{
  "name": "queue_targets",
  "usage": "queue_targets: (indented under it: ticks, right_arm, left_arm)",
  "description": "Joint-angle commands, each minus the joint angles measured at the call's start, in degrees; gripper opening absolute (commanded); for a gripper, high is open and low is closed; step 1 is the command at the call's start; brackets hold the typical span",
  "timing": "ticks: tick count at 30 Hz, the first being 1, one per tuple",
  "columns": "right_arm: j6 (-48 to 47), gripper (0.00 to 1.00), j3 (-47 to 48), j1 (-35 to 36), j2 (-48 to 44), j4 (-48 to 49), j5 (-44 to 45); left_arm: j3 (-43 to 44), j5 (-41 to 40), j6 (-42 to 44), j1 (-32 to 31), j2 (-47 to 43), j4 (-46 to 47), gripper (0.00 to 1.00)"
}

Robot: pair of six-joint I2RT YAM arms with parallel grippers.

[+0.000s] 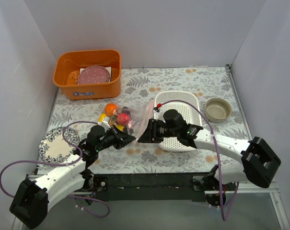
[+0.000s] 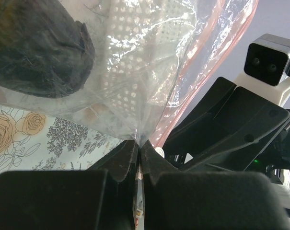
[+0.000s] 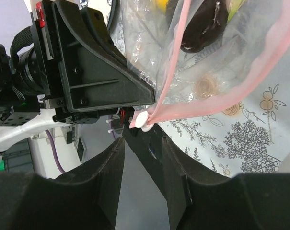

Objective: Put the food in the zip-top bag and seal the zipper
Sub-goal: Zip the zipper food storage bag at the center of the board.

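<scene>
**Top view.** The zip-top bag [image 1: 136, 120] lies on the floral table [image 1: 183, 76], at 9 o'clock of the white basket [image 1: 178, 94]. The food [image 1: 123, 117] is bunched at the bag's 10 o'clock end. You cannot tell whether every piece is inside. The eggplant [image 3: 204, 26] shows through the film.

**Left gripper** [image 2: 139, 143]. Its jaws are pinched tight on the bag's corner film, just beside the end of the zipper [image 2: 207, 62].

**Right gripper** [image 3: 141, 143]. Its jaws are narrow but apart, with nothing between them. The white slider tab [image 3: 144, 120] sits just off the fingertips, at 12 o'clock of the gap. Two pink halves part from the tab, so the mouth stands unsealed.

**Step in hand, by judgement: sealing.**
- Hold the corner taut with the left gripper.
- Bring the right jaws over the tab and close firmly.
- Draw along the strip toward 2 o'clock in the right wrist view, away from the left gripper.
- Keep the strip straight, because slack film is likely to bunch and stall the slider.

**Writing.** The orange bin [image 1: 111, 86], at 11 o'clock of the bag, carries a white label [image 1: 85, 93] that is too small to read. No brand is legible.
</scene>
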Motion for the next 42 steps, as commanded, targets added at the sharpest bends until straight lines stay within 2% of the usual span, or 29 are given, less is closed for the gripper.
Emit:
queue_targets:
  ticks: [1, 11, 17, 28, 31, 32, 34, 39, 42]
  right_arm:
    - [1.31, 0.45, 1.88, 0.55, 1.13, 4.72, -1.92]
    - [3.07, 0.45, 1.53, 0.55, 2.80, 8.42, -1.39]
    - [4.39, 0.35, 1.53, 0.55, 3.68, 7.72, -0.69]
    - [4.92, 0.38, 1.62, 0.55, 4.55, 7.36, -0.33]
    - [5.18, 0.35, 1.70, 0.55, 5.26, 7.98, -0.78]
    - [5.09, 0.29, 1.62, 0.55, 5.35, 8.06, -0.86]
    - [5.09, 0.26, 1.62, 0.63, 5.52, 8.50, -0.87]
    - [5.01, 0.26, 1.44, 0.55, 5.26, 9.65, -1.22]
    - [4.92, 0.30, 1.18, 0.55, 4.82, 10.09, -0.69]
  left_arm:
    - [0.42, -1.13, -14.15, -0.26, -0.18, 1.15, 0.00]
    - [-0.11, -0.96, -14.33, -0.26, -0.71, 1.85, 0.00]
    - [-0.73, -1.05, -14.86, -0.26, -0.71, 2.91, 0.00]
    - [-0.73, -0.78, -14.51, -0.26, -0.36, 3.17, 0.00]
    - [-0.64, -0.69, -14.24, -0.26, -0.27, 3.26, 0.00]
    - [-0.64, -0.69, -14.24, -0.26, -0.27, 3.26, 0.00]
    - [-0.55, -0.61, -14.24, -0.26, -0.27, 3.26, 0.00]
    - [-0.73, -0.43, -14.07, -0.26, -0.18, 3.26, 0.00]
    - [-0.73, -0.34, -14.07, -0.26, -0.01, 3.17, 0.00]
